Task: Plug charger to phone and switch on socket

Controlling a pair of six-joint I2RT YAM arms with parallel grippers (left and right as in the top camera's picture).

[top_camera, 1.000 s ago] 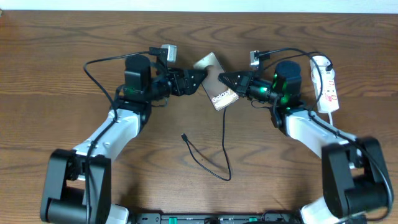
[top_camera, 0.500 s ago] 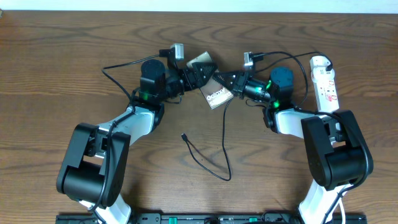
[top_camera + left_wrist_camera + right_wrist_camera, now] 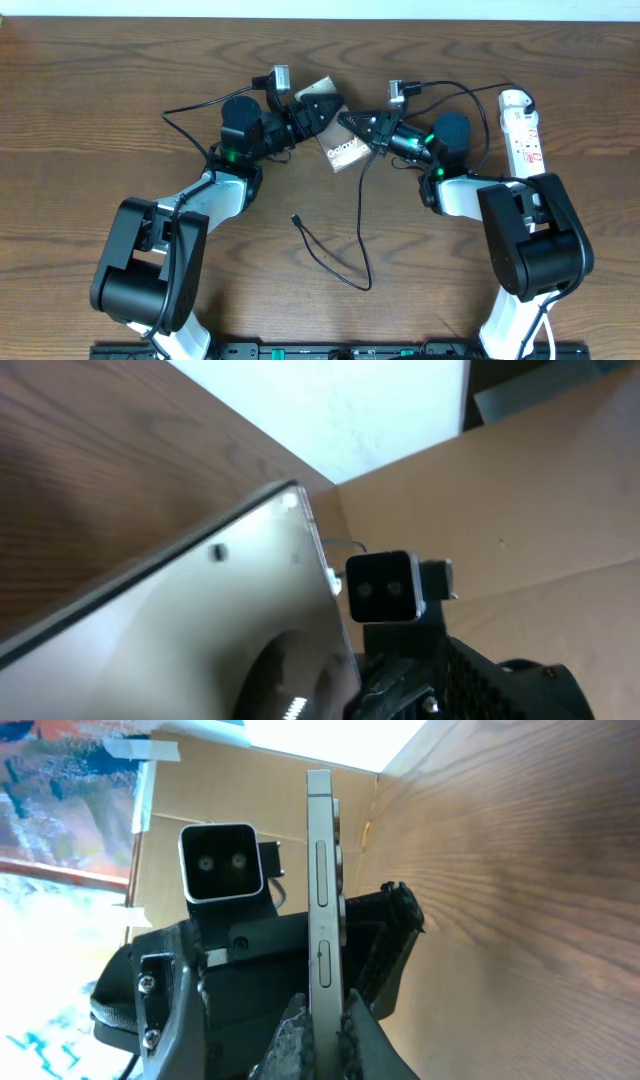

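Versus half a second back: phone (image 3: 335, 140) had shifted slightly left, and both arms went with it. Right tool (image 3: 352, 123) was closed on the phone, fingers (image 3: 293, 1032) pinching its two faces. Left tool (image 3: 310, 113) was still closing around the far-left end. The phone's long axis ran diagonally, far-left to near-right, lettered end near-right. Count: one phone, one charger (image 3: 335, 268), one socket (image 3: 524, 135), two tools. The charger's plug (image 3: 296, 219) lay loose on the bench (image 3: 100, 100), well apart from the phone.
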